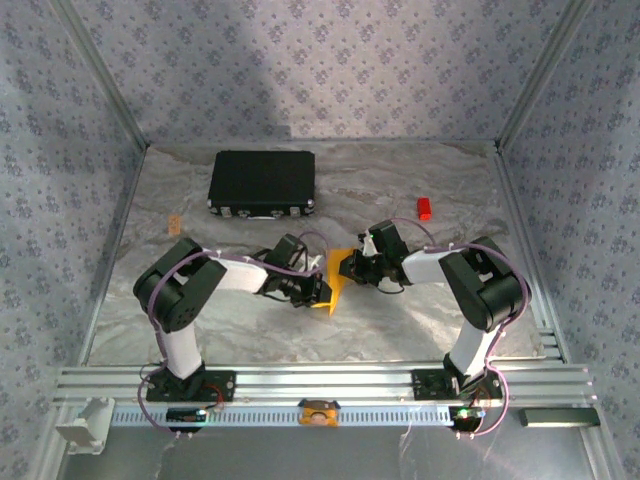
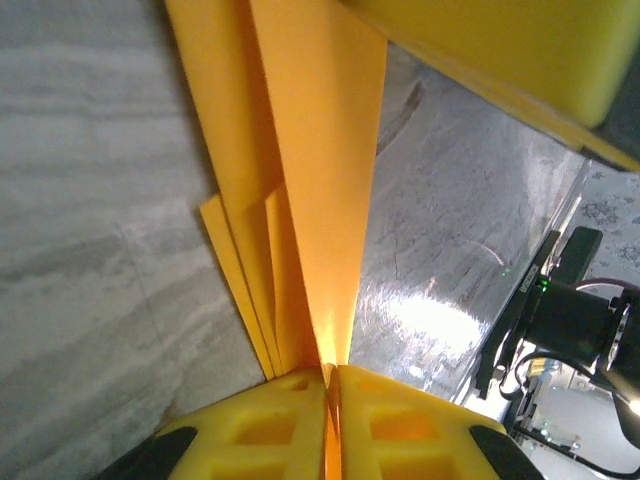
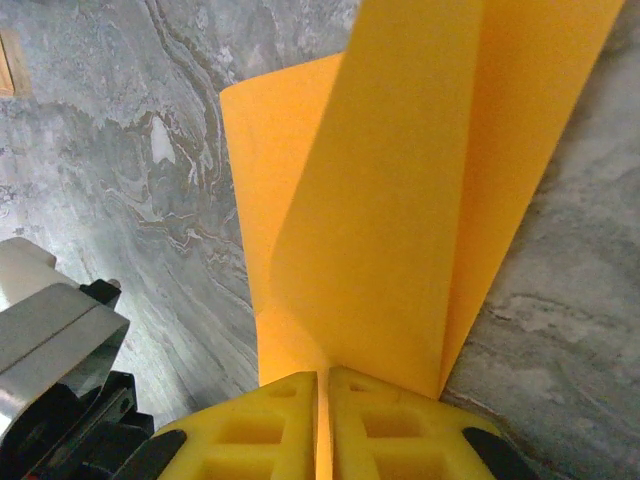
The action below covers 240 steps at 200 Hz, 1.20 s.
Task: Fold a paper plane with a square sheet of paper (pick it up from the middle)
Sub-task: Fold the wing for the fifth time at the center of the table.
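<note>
Folded orange paper [image 1: 336, 284]: stood on edge between my left gripper [image 2: 330, 372] and right gripper [image 3: 324, 375]. Both were pinched tight on its opposite ends. Its long creases ran straight out from each grip.

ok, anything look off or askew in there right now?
Nothing spilled or torn. One thing: the orange paper, gripped by the left tool and the right tool, has folded layers whose edges sit staggered rather than flush in the left wrist view, so the fold may be slightly askew.
</note>
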{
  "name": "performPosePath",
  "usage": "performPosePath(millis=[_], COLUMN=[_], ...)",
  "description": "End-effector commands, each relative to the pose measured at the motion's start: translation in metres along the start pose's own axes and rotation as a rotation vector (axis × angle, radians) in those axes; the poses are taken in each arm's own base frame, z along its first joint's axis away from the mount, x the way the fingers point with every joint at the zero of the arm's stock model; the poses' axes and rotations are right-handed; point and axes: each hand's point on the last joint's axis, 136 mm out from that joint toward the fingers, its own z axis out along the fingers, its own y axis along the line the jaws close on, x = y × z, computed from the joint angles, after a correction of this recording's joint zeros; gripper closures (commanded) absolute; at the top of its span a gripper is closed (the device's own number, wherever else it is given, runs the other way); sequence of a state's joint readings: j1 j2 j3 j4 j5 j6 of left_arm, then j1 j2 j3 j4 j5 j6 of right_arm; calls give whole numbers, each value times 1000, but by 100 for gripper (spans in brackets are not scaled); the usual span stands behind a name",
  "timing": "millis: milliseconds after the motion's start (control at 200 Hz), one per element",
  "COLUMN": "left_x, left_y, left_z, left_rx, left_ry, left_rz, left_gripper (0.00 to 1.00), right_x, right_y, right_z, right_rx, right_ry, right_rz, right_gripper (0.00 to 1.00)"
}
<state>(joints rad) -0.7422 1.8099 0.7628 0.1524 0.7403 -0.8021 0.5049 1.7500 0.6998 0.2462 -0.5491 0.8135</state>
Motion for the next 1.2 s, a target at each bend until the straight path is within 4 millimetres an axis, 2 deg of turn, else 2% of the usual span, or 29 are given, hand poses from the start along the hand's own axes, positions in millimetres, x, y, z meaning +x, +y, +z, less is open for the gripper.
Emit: performPosePath(millis=[0, 140, 345, 700, 954, 1194], left_x=[52, 53, 60, 70, 75, 79], left_y=[32, 32, 35, 45, 44, 36], left_z=[3, 2, 2, 1, 3, 2], left_rx=[-106, -110, -125, -181, -178, -157], left_ry=[156, 160, 182, 207, 215, 227], left_rz=[-114, -109, -101, -106, -94, -79], left_gripper=[88, 88, 94, 88, 97, 88], right_x=[29, 28, 29, 30, 30, 30], right_y=[-58, -57, -58, -58, -57, -59], right_z=[9, 8, 8, 9, 10, 9], right_rx=[216, 214, 219, 223, 224, 232], right_ry=[61, 61, 62, 64, 65, 62], right_rz=[59, 55, 57, 56, 51, 53], right_gripper=[86, 86, 86, 86, 86, 86])
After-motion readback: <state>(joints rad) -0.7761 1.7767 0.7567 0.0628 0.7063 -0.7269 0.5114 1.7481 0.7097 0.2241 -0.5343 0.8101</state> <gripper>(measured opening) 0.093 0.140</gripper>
